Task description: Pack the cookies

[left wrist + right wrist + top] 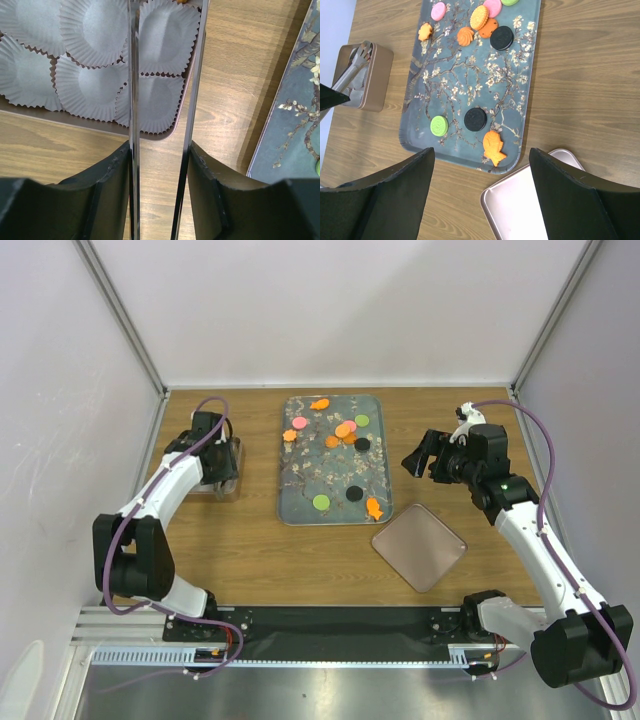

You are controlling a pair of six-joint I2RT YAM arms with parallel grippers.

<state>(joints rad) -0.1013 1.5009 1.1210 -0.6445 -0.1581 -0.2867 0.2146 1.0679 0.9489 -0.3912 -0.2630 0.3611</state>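
Several cookies lie on the floral tray (pixel 300 480): an orange fish (pixel 374 508), a black disc (pixel 354 494), a green disc (pixel 321 502), and a cluster of orange, pink, green and black ones (pixel 345 430) at the far end. The right wrist view shows the fish (pixel 493 147), black disc (pixel 475 119) and green disc (pixel 439 125). My left gripper (pixel 214 452) is over the tin box (pixel 226 483), part open around metal tongs (pixel 134 100) that reach over its paper cups (pixel 95 30). My right gripper (pixel 418 460) is open and empty, hovering right of the tray; in its wrist view (pixel 481 160) it is near the tray's corner.
The box's pinkish lid (pixel 418 545) lies on the table near the tray's front right corner, also in the right wrist view (pixel 545 205). The box with the tongs shows at the left of that view (pixel 370 80). Enclosure walls stand on three sides.
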